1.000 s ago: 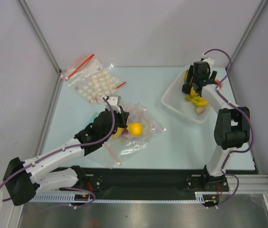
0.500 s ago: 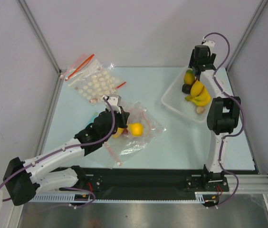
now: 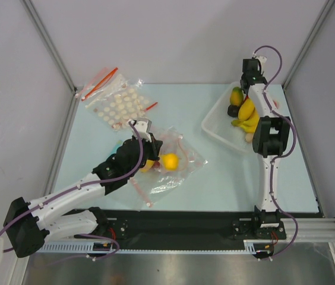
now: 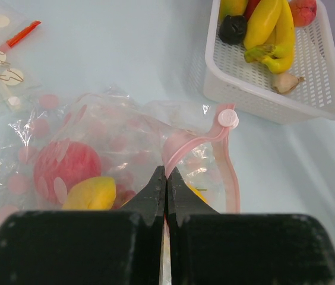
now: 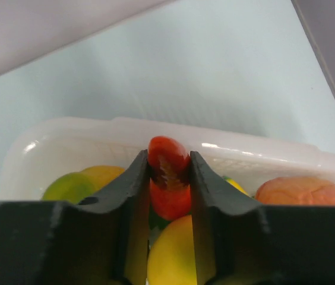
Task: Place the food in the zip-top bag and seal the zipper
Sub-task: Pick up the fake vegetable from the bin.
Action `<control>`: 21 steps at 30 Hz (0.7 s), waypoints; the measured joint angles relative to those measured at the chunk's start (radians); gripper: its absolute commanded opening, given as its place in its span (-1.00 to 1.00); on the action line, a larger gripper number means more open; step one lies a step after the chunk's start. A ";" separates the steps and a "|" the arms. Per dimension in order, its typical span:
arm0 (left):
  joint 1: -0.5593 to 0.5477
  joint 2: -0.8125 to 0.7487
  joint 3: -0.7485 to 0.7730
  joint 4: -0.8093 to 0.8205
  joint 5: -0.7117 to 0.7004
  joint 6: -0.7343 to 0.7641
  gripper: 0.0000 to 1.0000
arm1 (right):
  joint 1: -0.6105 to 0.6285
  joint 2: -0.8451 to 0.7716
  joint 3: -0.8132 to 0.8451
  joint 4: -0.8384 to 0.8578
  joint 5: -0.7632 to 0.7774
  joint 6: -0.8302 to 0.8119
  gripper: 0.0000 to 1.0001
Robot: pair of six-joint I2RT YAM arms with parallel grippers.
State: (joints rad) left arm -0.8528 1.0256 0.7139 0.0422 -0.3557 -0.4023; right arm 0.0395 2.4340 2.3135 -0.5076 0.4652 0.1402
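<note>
The black body of the left gripper [image 4: 166, 178] blocks the near part of the bag [image 4: 114, 133], and the pink zipper [image 4: 230, 166] vanishes between its pressed fingertips. The basket [image 4: 274, 110] runs off the top edge. The red chili's [image 5: 168, 178] lower end sinks behind a yellow fruit [image 5: 170, 255], between the fingers [image 5: 133, 202] of the right gripper [image 5: 168, 163].

The bench [image 3: 179, 101] has a smooth, pale mint top, evenly lit with only soft shadows. Plain light grey walls [image 3: 173, 35] close it in at the back and on both sides, joined at the corners by slanting aluminium struts [image 3: 50, 46]. Along the near edge runs a black strip [image 3: 185, 221], then a white slotted rail [image 3: 185, 251] and a brushed metal sheet [image 3: 179, 270].
</note>
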 measured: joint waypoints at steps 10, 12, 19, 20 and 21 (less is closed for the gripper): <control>0.000 -0.007 0.000 0.000 0.001 0.000 -0.99 | -0.001 -0.127 -0.227 0.082 0.021 0.006 -0.88; 0.000 -0.010 0.000 0.000 0.001 0.000 -0.99 | 0.010 -0.189 -0.287 0.101 0.049 -0.012 -0.87; 0.000 -0.011 0.000 0.000 0.002 0.000 -0.99 | 0.105 -0.494 -0.513 0.241 0.157 -0.080 -0.95; 0.000 -0.011 0.000 0.000 0.002 0.000 -0.99 | 0.124 -0.545 -0.546 0.265 0.162 -0.084 -0.95; 0.000 -0.011 0.000 0.000 0.001 0.000 -1.00 | 0.141 -0.596 -0.579 0.277 0.168 -0.086 -0.96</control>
State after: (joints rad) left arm -0.8528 1.0149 0.7139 0.0422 -0.3546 -0.4023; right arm 0.1806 1.8378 1.7344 -0.2310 0.6331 0.0540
